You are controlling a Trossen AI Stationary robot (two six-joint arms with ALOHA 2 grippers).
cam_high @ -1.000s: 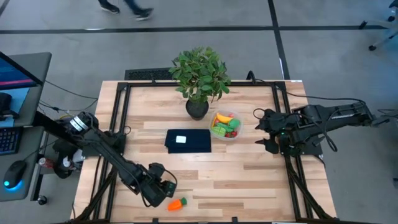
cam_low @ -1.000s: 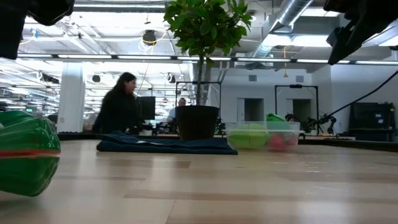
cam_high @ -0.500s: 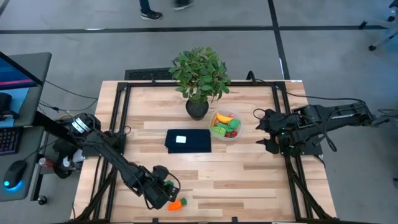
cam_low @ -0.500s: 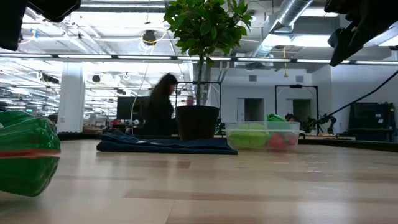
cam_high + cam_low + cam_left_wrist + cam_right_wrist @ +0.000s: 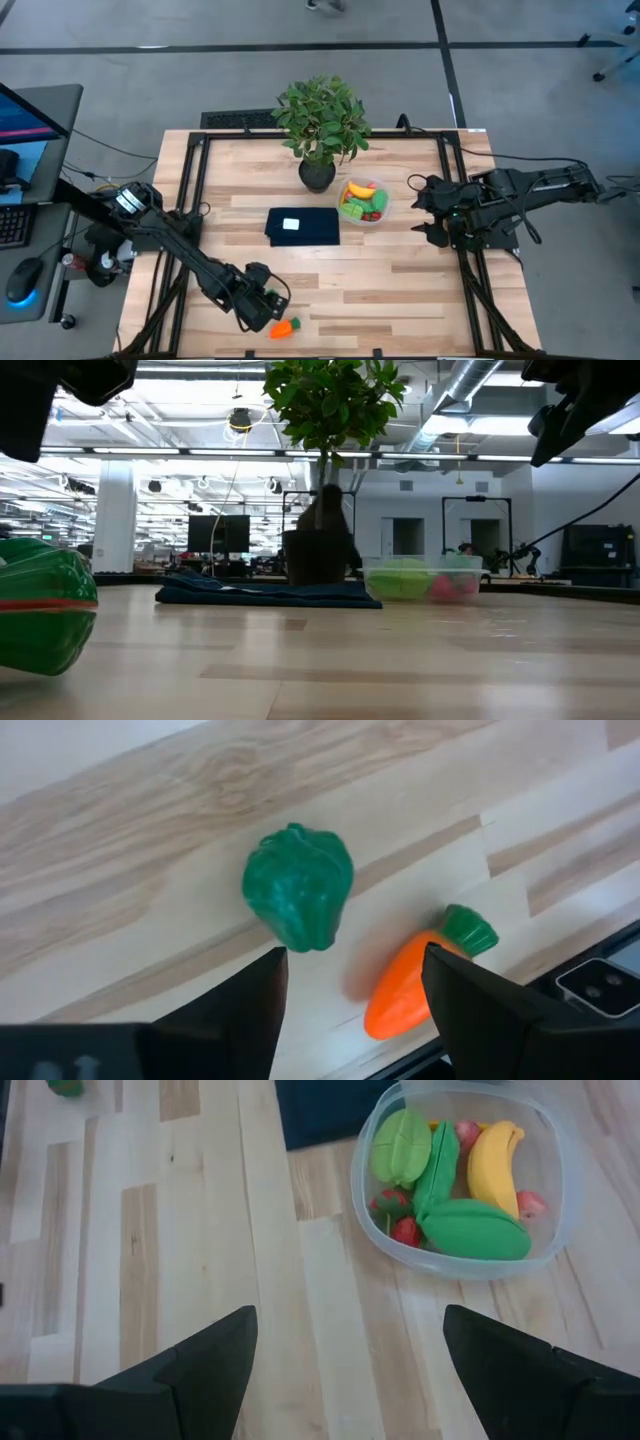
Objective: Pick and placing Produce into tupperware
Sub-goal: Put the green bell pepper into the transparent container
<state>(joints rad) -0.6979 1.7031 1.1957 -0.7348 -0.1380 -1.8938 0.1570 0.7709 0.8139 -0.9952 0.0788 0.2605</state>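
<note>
Left gripper [image 5: 268, 308] low over the front-left part of the surface [image 5: 400, 290], fingers [image 5: 240, 1010] spread and grasping nothing. In the left wrist view a green pepper [image 5: 297, 886] lies on the wood just ahead of the fingertips, with the orange carrot [image 5: 415, 985] close beside it, green top pointing away; neither is touched. From above only the carrot [image 5: 284, 327] shows, near the front edge, right next to the gripper.

Mid-surface: dark blue cloth [image 5: 302, 226] with a white label, potted plant [image 5: 320, 125] behind it.

Right of the plant's pot: clear tupperware [image 5: 363, 202], already holding the banana [image 5: 495, 1165], green pieces [image 5: 474, 1228] and small red berries [image 5: 404, 1230].

Right gripper [image 5: 424, 206] hovers just right of the tupperware, fingers [image 5: 200, 1365] wide apart, empty.
</note>
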